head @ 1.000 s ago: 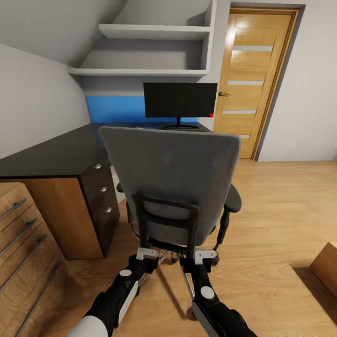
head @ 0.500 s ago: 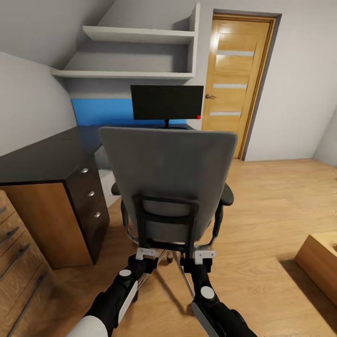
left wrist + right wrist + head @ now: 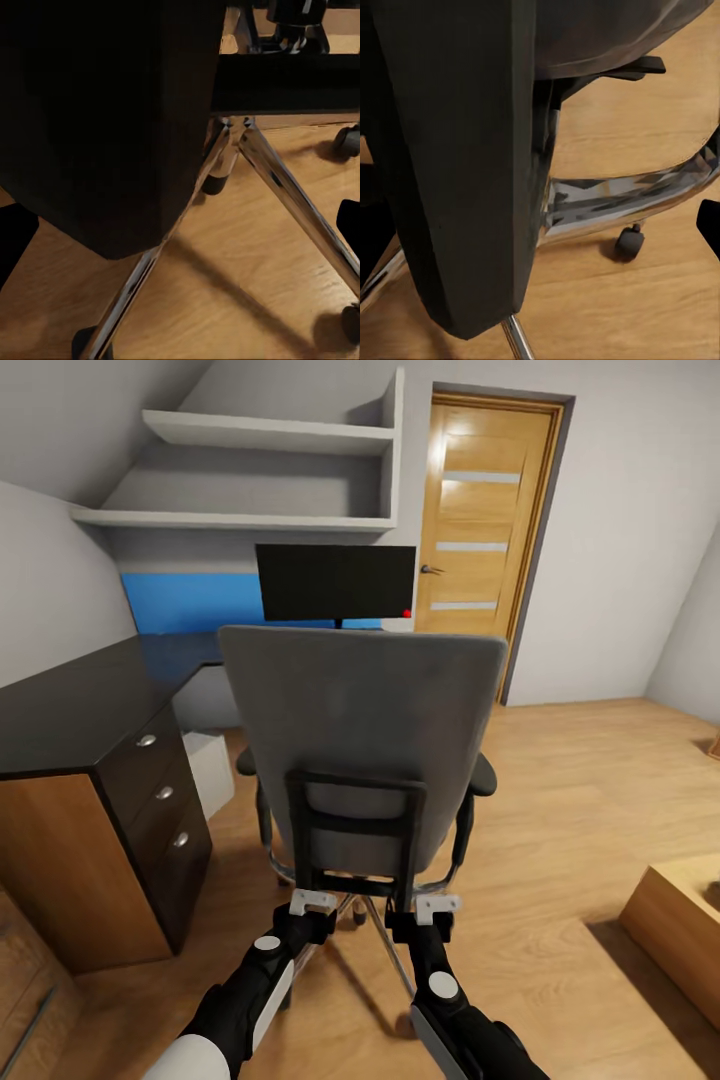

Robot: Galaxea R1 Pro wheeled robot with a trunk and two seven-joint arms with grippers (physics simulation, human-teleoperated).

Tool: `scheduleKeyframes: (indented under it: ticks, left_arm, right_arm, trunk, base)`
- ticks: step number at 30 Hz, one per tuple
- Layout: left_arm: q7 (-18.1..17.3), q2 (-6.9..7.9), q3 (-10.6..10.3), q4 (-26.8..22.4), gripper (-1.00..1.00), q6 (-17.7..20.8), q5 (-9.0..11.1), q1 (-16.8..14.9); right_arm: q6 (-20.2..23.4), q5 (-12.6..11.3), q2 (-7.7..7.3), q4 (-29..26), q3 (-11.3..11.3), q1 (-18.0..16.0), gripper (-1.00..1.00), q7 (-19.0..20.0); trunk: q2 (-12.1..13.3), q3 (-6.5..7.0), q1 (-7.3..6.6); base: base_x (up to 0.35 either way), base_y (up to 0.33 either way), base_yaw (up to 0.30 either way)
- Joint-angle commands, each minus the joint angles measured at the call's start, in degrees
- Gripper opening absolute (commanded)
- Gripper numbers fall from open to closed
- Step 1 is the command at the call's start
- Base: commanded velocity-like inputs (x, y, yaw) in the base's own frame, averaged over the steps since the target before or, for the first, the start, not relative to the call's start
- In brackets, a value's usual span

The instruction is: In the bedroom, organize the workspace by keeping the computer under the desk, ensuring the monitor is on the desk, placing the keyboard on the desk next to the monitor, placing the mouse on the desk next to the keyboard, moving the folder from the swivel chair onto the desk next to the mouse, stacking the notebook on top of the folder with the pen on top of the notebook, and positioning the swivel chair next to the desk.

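Bedroom corner with a pale wooden floor [image 3: 590, 780], grey walls and a light wooden door [image 3: 480, 530] with frosted glass strips at the back. Long glossy black L-shaped desk [image 3: 70, 705] with three round-knobbed drawers runs along the left wall and turns beneath two white wall shelves [image 3: 250, 470]. Directly ahead stands the grey upholstered swivel chair [image 3: 360, 730] with its black back frame, back turned to the viewer, just beside the desk's drawer unit. Behind it, the wide flat black monitor [image 3: 335, 582] with a red dot at its lower corner sits on the desk's far end. A light-grey box, likely the computer [image 3: 212, 770], shows under the desk. The left gripper [image 3: 313, 903] and right gripper [image 3: 437, 907] both sit at the lower bar of the chair's back frame; whether their jaws clamp it cannot be told. Chrome chair legs [image 3: 289, 191] and a caster [image 3: 628, 241] fill the wrist views.
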Motion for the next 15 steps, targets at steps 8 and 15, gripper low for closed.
scheduleKeyframes:
  ticks: [8,15]
  left_arm:
    - [0.05,0.0,-0.1,-0.12,1.0,0.32,-0.32,-0.01]
    - [0.05,0.0,-0.14,-0.12,1.0,0.32,-0.32,-0.01]
  right_arm:
    - [-0.35,-0.6,-0.02,0.01,0.25,-0.06,1.0,-0.34]
    - [-0.35,-0.6,-0.01,0.01,0.25,-0.06,1.0,-0.34]
  trunk:
    - [-0.02,-0.05,0.02]
    - [-0.02,-0.14,0.02]
  base:
    - [0.327,0.0,-0.001]
    - [0.328,0.0,0.0]
